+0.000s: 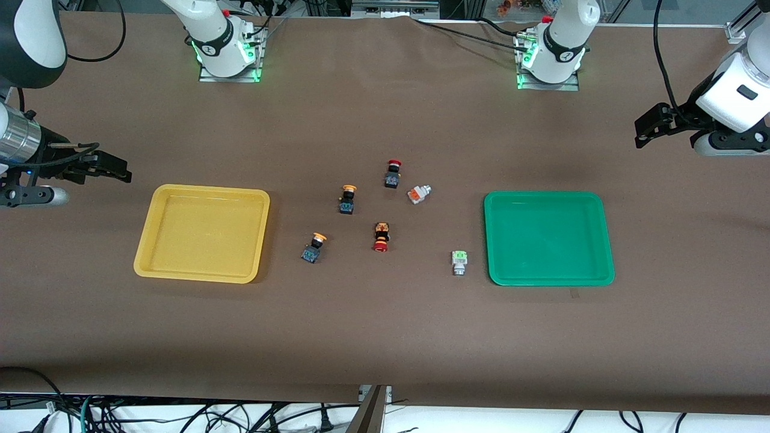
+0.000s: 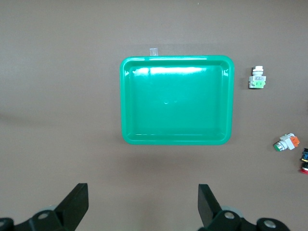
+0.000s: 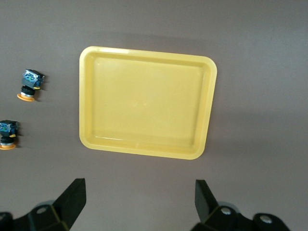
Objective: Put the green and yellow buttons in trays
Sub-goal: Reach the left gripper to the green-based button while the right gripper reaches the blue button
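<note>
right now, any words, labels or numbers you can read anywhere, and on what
None can be read.
The yellow tray and green tray carry no print.
The buttons' bluish bases show a pattern too small to read.
Both arm bases bear a dark round mark, unreadable.

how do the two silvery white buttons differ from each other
The green-faced button shows a pale green face; the orange-faced button shows an orange one. The green-faced one lies nearer the front camera, close beside the green tray; the orange-faced one lies farther, beside a red-capped switch. Both are silvery-white, lie on their sides on the table, and are outside any tray.
</note>
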Available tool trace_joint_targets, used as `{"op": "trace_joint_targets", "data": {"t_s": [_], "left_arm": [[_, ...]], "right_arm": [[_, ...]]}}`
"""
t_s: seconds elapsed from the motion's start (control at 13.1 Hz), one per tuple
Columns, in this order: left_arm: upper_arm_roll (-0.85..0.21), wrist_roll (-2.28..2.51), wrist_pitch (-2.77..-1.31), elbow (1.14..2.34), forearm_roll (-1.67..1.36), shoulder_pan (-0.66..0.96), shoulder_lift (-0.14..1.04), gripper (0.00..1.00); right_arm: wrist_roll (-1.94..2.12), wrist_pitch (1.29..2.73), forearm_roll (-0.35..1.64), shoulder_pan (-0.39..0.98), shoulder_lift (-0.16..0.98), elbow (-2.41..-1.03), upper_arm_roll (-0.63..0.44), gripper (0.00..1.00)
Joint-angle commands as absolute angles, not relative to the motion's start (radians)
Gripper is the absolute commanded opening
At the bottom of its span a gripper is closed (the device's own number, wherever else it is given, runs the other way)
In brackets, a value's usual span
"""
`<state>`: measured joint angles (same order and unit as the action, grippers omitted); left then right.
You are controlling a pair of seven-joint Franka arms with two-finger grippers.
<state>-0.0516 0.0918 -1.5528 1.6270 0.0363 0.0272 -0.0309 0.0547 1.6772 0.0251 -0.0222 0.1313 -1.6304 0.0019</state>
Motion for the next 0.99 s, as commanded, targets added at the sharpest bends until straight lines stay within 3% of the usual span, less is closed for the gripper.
{"op": "trace_joint_targets", "data": {"t_s": [0.0,0.46,0.76,0.92], "left_arm": [[-0.055,0.069,-1.546,1.629,0.023,0.020,-0.035,1.00],[-0.064,0.071,-1.534,1.632,0.017,0.032,-0.006,1.00],[-0.117,0.071,-1.492,1.600,0.008,0.118,0.209,1.00],[-0.120,0.077,-1.576,1.443,0.002,0.152,0.409,1.00]], "right_arm": [[0.057,1.674,-0.009,-0.023,0.098,-1.661,0.024,1.00],[0.051,1.664,-0.009,-0.023,0.100,-1.655,0.025,1.00],[0.045,1.657,-0.003,-0.014,0.104,-1.655,0.034,1.00],[-0.026,1.673,-0.002,0.024,0.142,-1.657,0.040,1.00]]}}
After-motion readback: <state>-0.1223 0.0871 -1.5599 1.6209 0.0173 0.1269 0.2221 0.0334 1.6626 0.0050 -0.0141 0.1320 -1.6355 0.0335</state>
